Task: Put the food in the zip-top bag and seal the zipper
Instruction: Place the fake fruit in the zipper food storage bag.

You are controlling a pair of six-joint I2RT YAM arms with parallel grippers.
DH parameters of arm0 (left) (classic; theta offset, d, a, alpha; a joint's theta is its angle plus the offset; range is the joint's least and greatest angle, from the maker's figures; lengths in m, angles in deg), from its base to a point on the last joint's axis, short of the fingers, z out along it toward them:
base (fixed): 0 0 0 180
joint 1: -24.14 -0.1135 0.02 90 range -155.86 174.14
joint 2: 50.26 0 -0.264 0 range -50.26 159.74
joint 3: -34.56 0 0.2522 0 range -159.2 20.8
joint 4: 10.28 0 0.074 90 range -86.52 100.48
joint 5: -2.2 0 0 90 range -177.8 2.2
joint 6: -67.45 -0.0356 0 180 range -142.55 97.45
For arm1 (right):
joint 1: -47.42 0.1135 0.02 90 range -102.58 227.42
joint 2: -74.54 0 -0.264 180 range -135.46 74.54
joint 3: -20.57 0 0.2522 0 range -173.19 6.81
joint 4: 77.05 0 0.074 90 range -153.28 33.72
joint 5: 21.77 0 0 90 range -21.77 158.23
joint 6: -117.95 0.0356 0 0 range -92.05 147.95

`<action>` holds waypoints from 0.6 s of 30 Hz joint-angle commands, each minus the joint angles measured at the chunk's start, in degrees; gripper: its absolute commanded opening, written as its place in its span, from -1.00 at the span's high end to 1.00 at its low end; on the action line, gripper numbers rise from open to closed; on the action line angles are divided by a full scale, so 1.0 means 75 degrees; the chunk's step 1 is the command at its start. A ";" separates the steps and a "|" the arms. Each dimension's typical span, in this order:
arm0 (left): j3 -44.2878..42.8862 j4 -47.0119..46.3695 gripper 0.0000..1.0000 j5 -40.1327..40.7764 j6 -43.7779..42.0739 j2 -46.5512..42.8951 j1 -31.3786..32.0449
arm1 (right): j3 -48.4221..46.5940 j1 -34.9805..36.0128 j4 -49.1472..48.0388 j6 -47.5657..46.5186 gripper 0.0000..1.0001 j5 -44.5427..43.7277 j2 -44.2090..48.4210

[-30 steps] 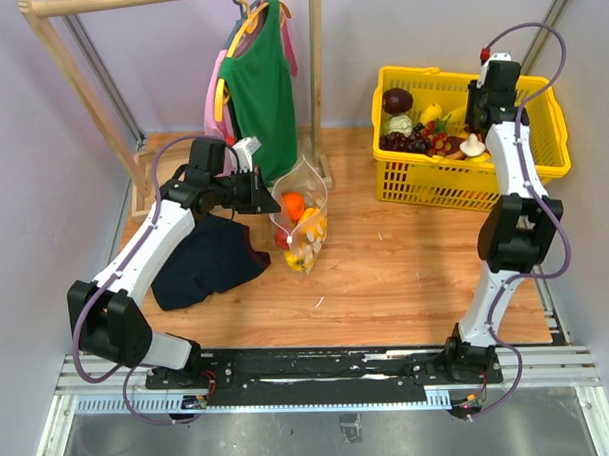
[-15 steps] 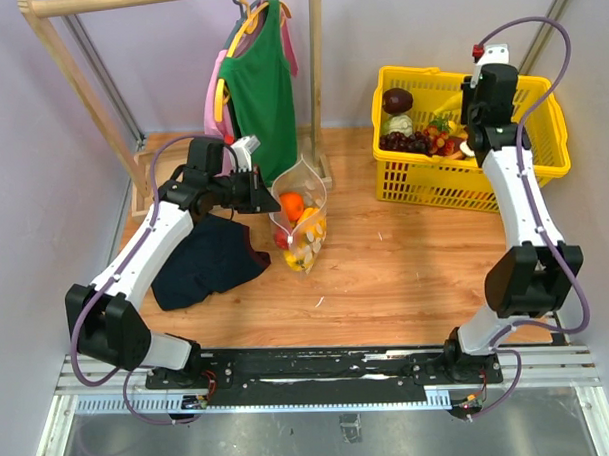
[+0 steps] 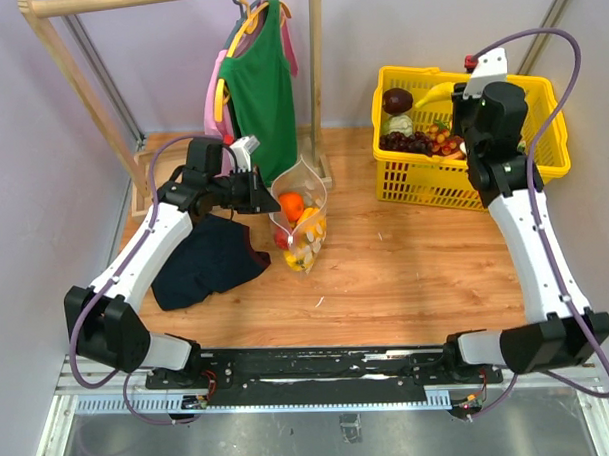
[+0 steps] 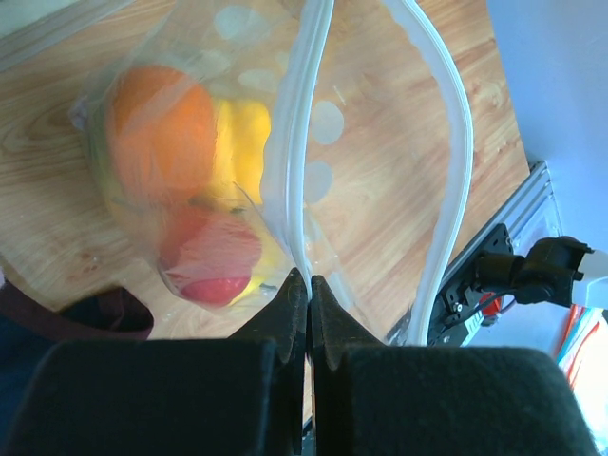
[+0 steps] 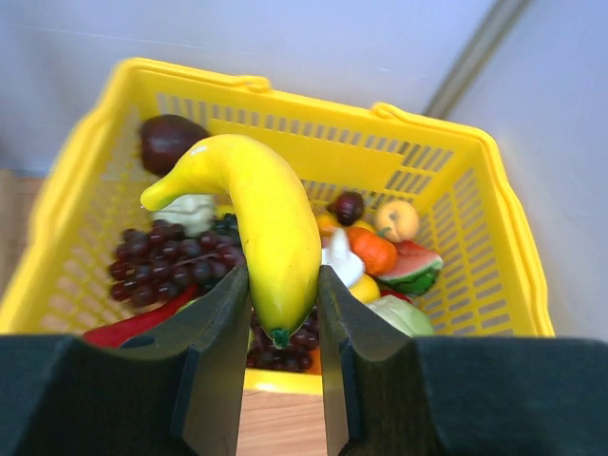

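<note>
The zip-top bag [image 3: 302,214] stands open on the wooden table, clear with white dots. Inside it lie an orange [image 4: 157,123], a yellow piece [image 4: 243,142] and a red piece [image 4: 211,258]. My left gripper [image 4: 309,279] is shut on one side of the zipper [image 4: 291,152]; the other strip [image 4: 454,161] bows away, so the mouth gapes. My right gripper [image 5: 282,285] is shut on a yellow banana [image 5: 271,223] and holds it above the yellow basket [image 5: 313,106]. From above, the banana [image 3: 435,95] sticks out left of the right gripper [image 3: 458,101].
The yellow basket [image 3: 453,196] at the back right holds purple grapes [image 5: 161,261], a watermelon slice [image 5: 413,271] and several other toy foods. A dark navy cloth [image 3: 211,259] lies left of the bag. A wooden clothes rack with a green top [image 3: 260,89] stands behind it.
My right arm has risen out of the basket with the banana and come nearer. The left arm and the bag have not moved.
</note>
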 commanded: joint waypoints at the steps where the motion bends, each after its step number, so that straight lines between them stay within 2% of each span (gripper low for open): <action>1: 0.0050 -0.0192 0.99 -0.0228 0.0019 -0.0236 -0.0048 | 0.0182 0.0617 0.0007 -0.0196 0.99 0.0922 0.0826; 9: 0.0054 -0.0202 0.99 -0.0219 0.0019 -0.0236 -0.0054 | 0.0402 0.2009 0.0602 -0.0806 0.99 0.2261 0.1467; 18: 0.0053 -0.0188 0.99 -0.0128 -0.0014 -0.0309 -0.0054 | 0.0356 0.4047 0.1466 -0.1675 0.99 0.2392 0.1361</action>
